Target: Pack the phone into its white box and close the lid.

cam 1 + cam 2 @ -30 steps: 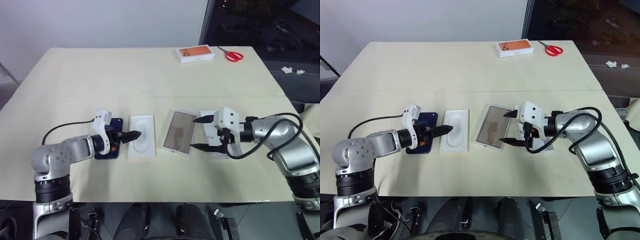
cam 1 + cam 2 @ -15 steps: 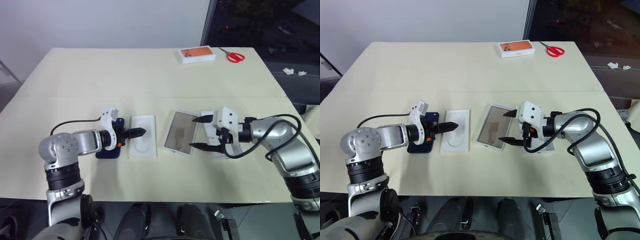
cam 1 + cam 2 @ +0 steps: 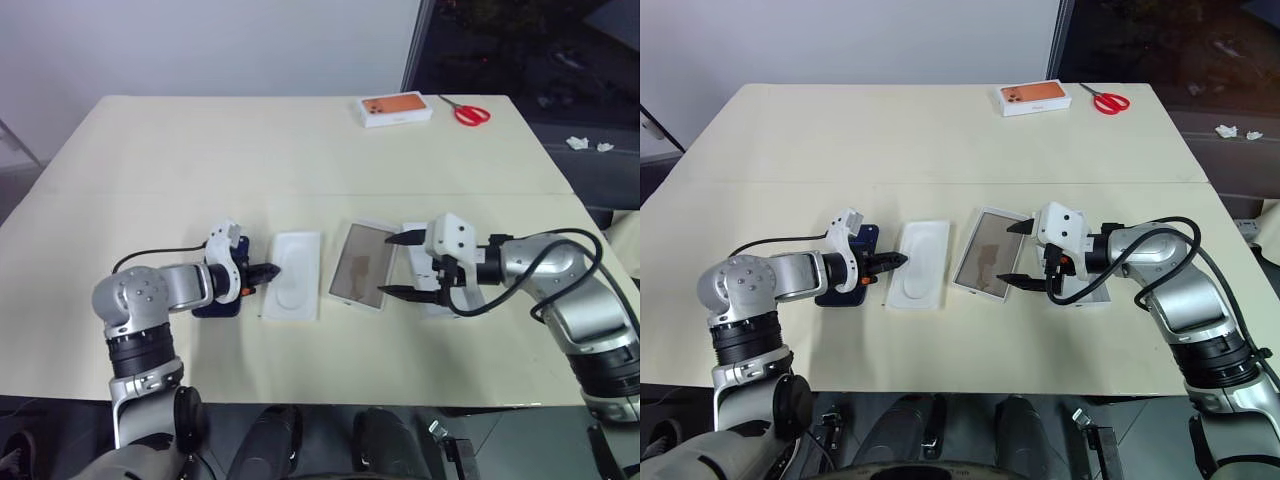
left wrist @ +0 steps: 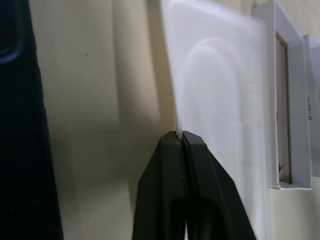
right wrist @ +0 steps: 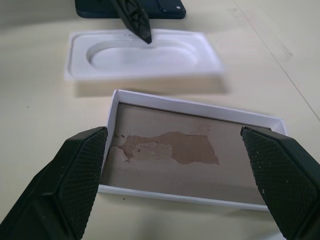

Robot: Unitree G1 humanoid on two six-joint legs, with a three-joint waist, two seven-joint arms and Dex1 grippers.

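Left eye view: a cream table is filling most of the frame, with a pale wall running along the top and a dark opening at the upper right. An orange-printed box and red scissors are lying near the far edge, upper right of centre. The left arm is reaching in from the lower left, its forearm lying low across the phone, which is resting flat on the table left of centre. The left gripper is pointing toward the frame's right, its black tips pressed together at the near edge of the white insert. The white box's base is lying inside-up at centre, brown lining showing. The right arm is bending in from the lower right, the right gripper hanging over the base's right edge with its jaws wide apart, touching nothing. The lid is sitting just beneath it (mostly hidden).

Left wrist view: the fingers are pinching shut on the thin edge of the insert, the phone's dark side running down the left.

Right wrist view: the two pads are standing far apart over the box base, the insert lying beyond it and the phone along the top.
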